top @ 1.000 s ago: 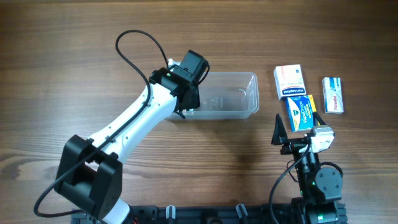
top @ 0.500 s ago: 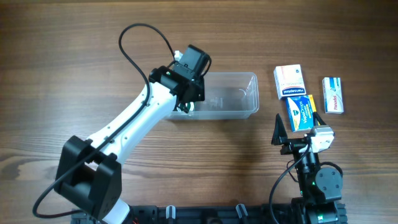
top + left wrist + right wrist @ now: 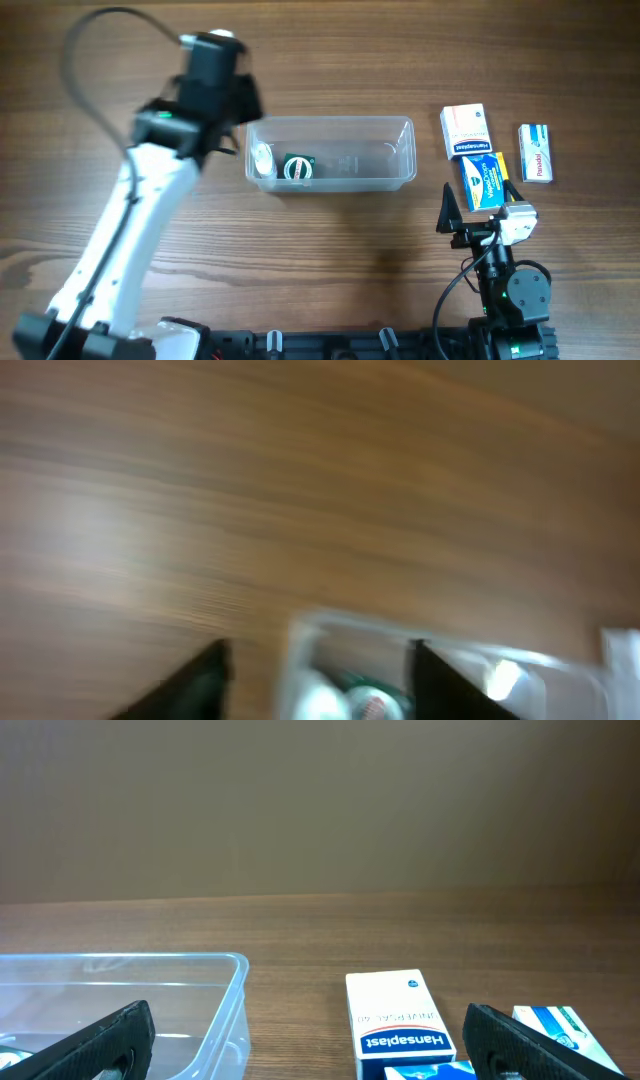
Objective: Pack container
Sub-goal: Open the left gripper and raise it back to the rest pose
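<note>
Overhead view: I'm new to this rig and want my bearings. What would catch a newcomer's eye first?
The clear container at mid-table, with a round green-and-white item and a white one lying at its left end. Next, the blurred left gripper, open, just off the container's upper-left corner. Three small boxes sit clustered at the right, ahead of the open right gripper.

Soft even light; left wrist view heavily blurred.
</note>
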Action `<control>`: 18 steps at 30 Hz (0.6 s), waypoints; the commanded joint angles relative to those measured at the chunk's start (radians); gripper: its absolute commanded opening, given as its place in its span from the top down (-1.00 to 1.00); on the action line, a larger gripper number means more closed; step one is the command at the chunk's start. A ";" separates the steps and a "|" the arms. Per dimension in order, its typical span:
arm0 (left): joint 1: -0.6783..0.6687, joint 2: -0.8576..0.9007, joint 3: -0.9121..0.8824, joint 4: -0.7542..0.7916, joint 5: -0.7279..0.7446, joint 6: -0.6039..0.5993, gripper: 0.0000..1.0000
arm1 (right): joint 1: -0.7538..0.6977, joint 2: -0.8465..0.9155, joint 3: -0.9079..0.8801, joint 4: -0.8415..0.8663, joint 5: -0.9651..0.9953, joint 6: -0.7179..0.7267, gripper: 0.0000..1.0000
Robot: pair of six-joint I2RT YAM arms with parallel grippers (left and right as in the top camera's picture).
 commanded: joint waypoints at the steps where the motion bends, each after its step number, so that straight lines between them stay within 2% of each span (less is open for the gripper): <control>1: 0.147 -0.015 0.012 -0.027 -0.072 0.005 -1.00 | 0.000 -0.004 -0.002 0.005 -0.015 -0.010 -1.00; 9: 0.325 -0.013 0.011 -0.030 -0.072 0.005 -0.99 | 0.000 -0.004 -0.002 0.005 -0.015 -0.011 -0.99; 18: 0.352 -0.013 0.012 -0.030 -0.072 0.005 -0.99 | 0.000 -0.004 -0.002 0.005 -0.015 -0.010 -1.00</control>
